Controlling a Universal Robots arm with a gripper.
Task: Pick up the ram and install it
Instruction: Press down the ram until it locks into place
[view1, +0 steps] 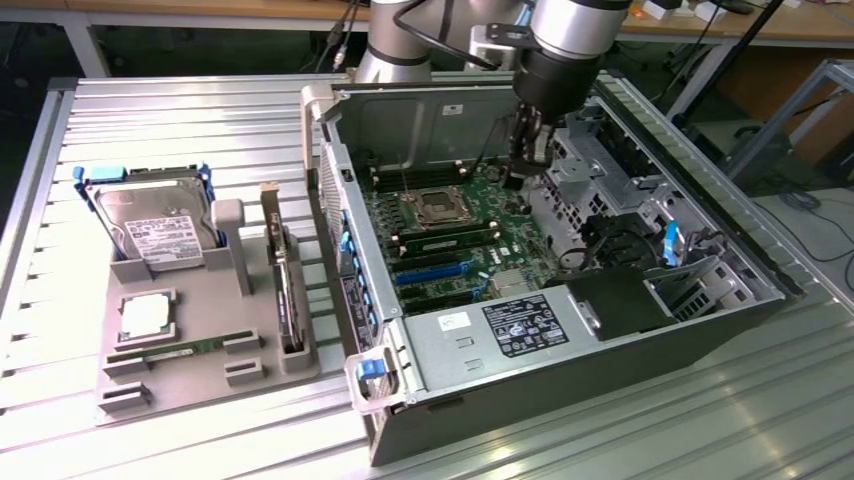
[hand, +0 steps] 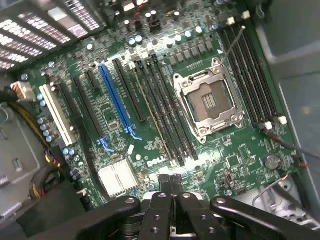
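One ram (view1: 180, 348), a thin green stick, lies in its holder on the grey tray (view1: 254, 375) at the exterior view's left. A second ram (view1: 447, 238) stands in a motherboard slot just in front of the empty processor socket (view1: 434, 207). In the wrist view this ram (hand: 151, 116) appears edge-on as a thin line beside the socket (hand: 209, 102). My gripper (view1: 515, 172) hangs inside the open case above the motherboard's rear edge, beyond the socket and apart from that ram. In the wrist view my gripper (hand: 172, 182) has its dark fingers pressed together with nothing between them.
The tray also carries a hard drive (view1: 154, 225), a square silver processor (view1: 144, 315) and an expansion card on edge (view1: 282, 280). Inside the case (view1: 574, 330), drive cages (view1: 607, 190) and cables (view1: 601, 240) crowd the exterior view's right. Case walls enclose the motherboard (hand: 125, 125).
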